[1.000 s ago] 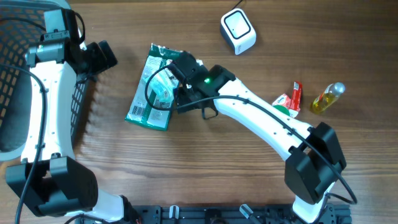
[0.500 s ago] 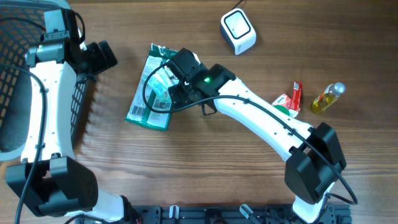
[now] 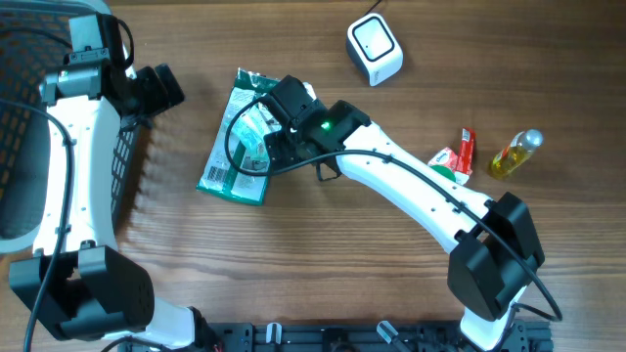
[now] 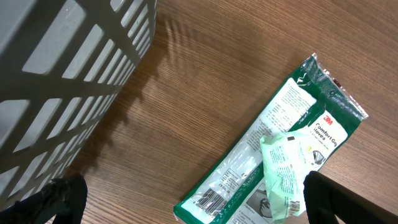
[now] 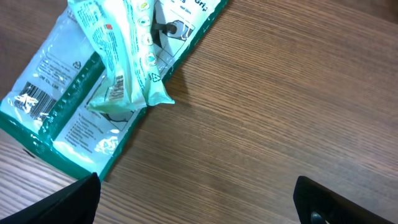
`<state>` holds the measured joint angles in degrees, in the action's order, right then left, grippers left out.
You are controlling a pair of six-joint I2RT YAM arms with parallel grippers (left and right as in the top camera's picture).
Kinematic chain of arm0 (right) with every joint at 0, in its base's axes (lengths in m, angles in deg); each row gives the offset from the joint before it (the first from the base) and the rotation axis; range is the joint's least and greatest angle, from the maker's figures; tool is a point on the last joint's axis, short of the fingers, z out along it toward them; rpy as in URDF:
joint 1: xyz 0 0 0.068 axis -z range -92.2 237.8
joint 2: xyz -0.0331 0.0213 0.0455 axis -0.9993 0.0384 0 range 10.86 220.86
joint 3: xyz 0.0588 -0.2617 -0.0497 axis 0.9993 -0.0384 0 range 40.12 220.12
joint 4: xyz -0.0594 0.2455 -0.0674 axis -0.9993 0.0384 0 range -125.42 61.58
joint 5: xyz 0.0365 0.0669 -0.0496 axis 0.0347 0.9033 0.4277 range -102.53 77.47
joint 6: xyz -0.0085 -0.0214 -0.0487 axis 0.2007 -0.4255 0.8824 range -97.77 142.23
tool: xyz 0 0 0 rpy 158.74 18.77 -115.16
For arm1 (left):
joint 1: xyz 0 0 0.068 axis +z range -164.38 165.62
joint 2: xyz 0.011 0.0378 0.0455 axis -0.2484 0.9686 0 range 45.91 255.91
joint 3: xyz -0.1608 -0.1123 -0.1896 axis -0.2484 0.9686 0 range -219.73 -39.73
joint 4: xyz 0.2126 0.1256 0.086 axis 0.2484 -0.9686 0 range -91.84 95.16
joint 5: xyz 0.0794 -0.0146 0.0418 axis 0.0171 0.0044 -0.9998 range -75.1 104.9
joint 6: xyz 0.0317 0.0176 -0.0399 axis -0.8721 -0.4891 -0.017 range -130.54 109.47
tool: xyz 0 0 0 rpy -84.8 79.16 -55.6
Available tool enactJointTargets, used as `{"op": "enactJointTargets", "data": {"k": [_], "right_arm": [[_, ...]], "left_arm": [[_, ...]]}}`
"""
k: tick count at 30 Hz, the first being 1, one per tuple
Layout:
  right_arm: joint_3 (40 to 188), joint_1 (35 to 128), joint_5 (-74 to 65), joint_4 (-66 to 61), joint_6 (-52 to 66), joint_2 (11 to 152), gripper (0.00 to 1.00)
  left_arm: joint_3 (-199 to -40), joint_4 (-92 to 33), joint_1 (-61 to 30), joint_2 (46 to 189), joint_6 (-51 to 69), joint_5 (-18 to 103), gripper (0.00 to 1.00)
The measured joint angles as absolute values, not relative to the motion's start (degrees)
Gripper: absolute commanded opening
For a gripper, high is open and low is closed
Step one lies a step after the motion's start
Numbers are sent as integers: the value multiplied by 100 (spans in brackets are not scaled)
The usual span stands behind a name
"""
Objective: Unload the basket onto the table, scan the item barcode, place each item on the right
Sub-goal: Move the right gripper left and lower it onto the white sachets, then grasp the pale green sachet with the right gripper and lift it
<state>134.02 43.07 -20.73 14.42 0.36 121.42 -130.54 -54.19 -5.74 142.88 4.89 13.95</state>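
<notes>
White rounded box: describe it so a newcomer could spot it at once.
On the brown wooden table, look to the far edge, beyond the flat green glove pack. A small white rounded box stands alone there, with a grey square outline on top. It is the only white, blocky item; the red tube and yellow bottle nearby are slim.

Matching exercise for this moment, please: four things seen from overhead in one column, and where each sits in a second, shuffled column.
Things:
1. white scanner
2. green glove packet
3. yellow bottle
4. grey mesh basket

Places:
A. far left edge
B. far right, beside the red tube
C. top, right of centre, standing alone
D. left of centre, barcode side up

Pairs: 1-C, 2-D, 3-B, 4-A
</notes>
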Motion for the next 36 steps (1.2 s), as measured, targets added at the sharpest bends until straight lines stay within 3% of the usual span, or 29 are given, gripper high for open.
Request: {"op": "enactJointTargets", "data": {"k": [13, 33, 36], "right_arm": [[13402, 4307, -2071, 1121, 89, 12142, 100], [13429, 4307, -1573, -1554, 609, 13464, 100], [13431, 4307, -1573, -1834, 727, 13473, 89]], "left_arm": [[-13054, -5419, -574, 14288, 489, 1395, 100], [-13054, -5419, -574, 14288, 489, 1395, 100], [-13054, -5419, -574, 14288, 489, 1395, 100]]}}
